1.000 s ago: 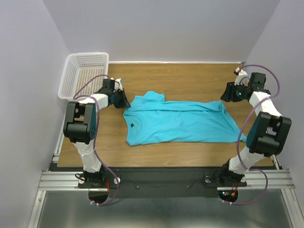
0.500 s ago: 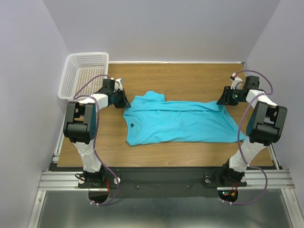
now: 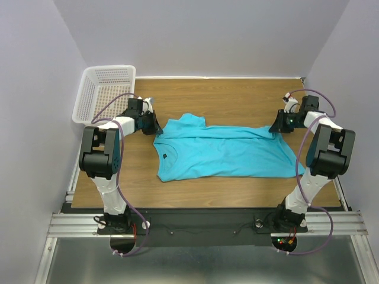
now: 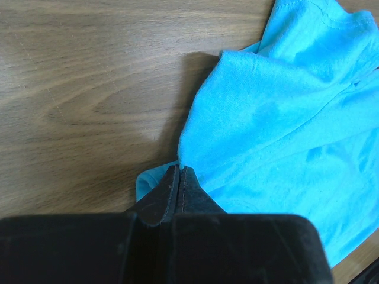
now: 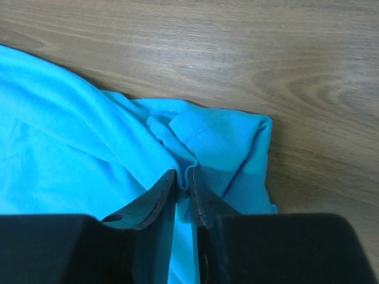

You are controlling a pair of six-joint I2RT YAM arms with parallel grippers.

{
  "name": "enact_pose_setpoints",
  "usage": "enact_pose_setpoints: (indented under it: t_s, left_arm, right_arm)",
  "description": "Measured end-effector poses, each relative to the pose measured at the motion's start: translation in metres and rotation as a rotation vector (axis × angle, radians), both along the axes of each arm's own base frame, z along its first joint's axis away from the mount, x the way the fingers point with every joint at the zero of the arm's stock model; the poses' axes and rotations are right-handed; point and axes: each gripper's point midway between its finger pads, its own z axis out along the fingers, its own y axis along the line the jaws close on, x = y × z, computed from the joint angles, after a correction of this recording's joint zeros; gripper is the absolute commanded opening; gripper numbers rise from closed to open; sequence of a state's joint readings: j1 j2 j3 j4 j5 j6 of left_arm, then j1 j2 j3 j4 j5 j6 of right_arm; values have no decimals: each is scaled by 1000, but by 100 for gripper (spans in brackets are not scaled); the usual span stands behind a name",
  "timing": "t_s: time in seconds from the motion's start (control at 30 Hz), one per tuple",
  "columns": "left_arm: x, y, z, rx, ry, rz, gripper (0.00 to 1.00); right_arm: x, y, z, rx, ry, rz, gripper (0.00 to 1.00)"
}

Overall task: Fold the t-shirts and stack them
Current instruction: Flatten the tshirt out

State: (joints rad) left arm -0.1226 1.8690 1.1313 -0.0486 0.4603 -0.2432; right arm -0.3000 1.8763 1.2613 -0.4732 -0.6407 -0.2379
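Observation:
A turquoise-blue t-shirt (image 3: pixel 225 154) lies spread sideways on the wooden table, neck and dark label toward the left. My left gripper (image 3: pixel 155 128) sits at the shirt's far-left corner. In the left wrist view its jaws are pressed together (image 4: pixel 179 170), with the t-shirt (image 4: pixel 284 136) bunched on both sides of the tips. My right gripper (image 3: pixel 274 129) rests at the shirt's far-right corner. In the right wrist view its jaws (image 5: pixel 182 176) stand close together and pinch a raised fold of the t-shirt (image 5: pixel 71 136) beside the hem.
A white mesh basket (image 3: pixel 89 89) stands at the table's back left corner, just behind the left arm. Bare wood table (image 3: pixel 225 94) lies behind the shirt, and a strip of it runs in front. Walls close in on three sides.
My right gripper has swung left onto the shirt's right corner, and its jaws have narrowed onto a fold of cloth. The left gripper and the shirt's left end have stayed put.

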Motion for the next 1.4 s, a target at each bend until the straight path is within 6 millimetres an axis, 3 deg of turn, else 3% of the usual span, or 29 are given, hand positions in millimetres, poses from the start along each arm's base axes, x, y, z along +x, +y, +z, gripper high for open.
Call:
enact_pose_setpoints:
  t_s: [0.13, 0.33, 0.47, 0.57, 0.67, 0.73, 0.93, 1.03, 1.23, 1.4]
  left_arm:
    - [0, 0, 0, 0, 0, -1, 0]
    - [-2, 0, -2, -1, 5, -4, 0]
    - [-2, -1, -2, -3, 5, -6, 0]
    - [-2, -1, -2, -3, 5, -7, 0]
    - [-2, -1, -2, -4, 5, -7, 0]
    - [-2, -1, -1, -4, 5, -7, 0]
    - [-3, -1, -1, -5, 5, -10, 0]
    - [-3, -1, -1, -5, 4, -11, 0]
    - [-3, -2, -1, -8, 4, -13, 0]
    - [-3, -2, -1, -9, 4, -14, 0]
  right_arm:
    - [-6, 1, 5, -37, -47, 60, 17]
    - [-55, 9, 26, -165, -175, 230, 15]
    - [-87, 16, 26, -241, -236, 358, 31]
    - [-109, 21, 13, -250, -216, 447, 52]
    - [-119, 23, 8, -241, -191, 480, 56]
    - [-116, 23, 14, -231, -186, 468, 56]
    - [-59, 6, 66, -222, -274, 340, 54]
    - [-43, 10, 77, -206, -288, 309, 55]
    - [-39, 64, 53, -235, -210, 411, 56]
    - [-38, 68, 29, -296, -141, 422, 56]
